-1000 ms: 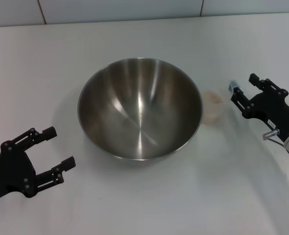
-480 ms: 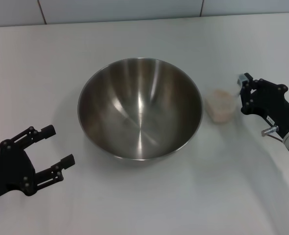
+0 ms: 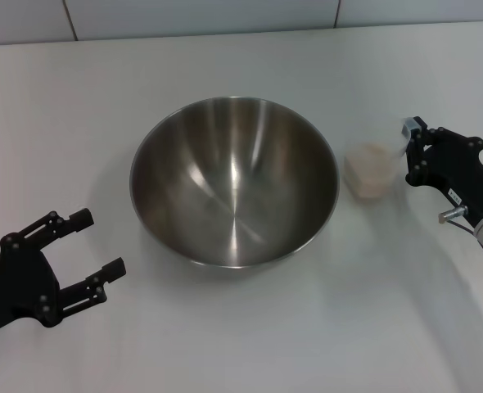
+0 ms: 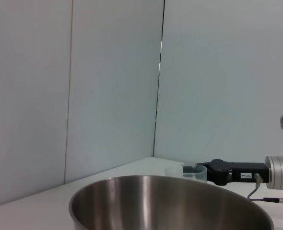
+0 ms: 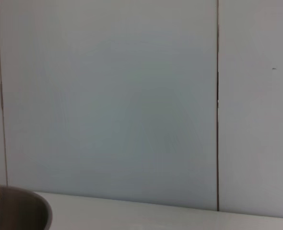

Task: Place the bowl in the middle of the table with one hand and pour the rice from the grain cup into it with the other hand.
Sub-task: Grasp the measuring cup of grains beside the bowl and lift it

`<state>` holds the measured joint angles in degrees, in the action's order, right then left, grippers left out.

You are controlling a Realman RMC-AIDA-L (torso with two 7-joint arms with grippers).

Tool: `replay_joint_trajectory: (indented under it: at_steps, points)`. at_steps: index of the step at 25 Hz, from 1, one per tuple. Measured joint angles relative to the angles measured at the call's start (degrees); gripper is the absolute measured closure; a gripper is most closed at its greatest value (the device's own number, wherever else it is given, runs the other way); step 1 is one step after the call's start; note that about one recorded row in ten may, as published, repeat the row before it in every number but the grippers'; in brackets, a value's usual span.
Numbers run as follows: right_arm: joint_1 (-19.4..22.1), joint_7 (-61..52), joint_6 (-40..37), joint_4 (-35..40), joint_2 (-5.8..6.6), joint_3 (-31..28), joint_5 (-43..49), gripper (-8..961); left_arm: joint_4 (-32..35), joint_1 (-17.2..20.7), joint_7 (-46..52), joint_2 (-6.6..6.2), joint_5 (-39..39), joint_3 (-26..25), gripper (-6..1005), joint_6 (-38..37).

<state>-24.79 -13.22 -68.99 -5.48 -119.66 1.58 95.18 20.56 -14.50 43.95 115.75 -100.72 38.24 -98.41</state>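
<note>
Rice (image 3: 366, 152) in grain cup (image 3: 370, 173), right hand (image 3: 407, 151) around it beside bowl (image 3: 234, 190).

I see a pale grey panelled wall (image 4: 108, 86) behind the work surface, divided by thin dark vertical seams (image 5: 217, 105). Lighting is even and diffuse.

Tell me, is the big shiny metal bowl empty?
Empty. The big shiny metal bowl shows only bare steel inside; the rice sits in the small clear plastic cup.
</note>
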Motion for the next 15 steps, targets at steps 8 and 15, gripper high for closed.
replay_joint_trajectory:
  at_steps: [8, 15]
  points:
    - [0.06, 0.0, -0.12, -0.06, 0.04, -0.01, 0.0, 938, 0.1, -0.06, -0.01, 0.0, 0.0, 0.0, 189, 0.08]
    - [1.48, 0.04, -7.31, -0.04, 0.14, -3.83, 0.01, 938, 0.04, -0.09, 0.05, 0.0, 0.0, 0.0, 189, 0.08]
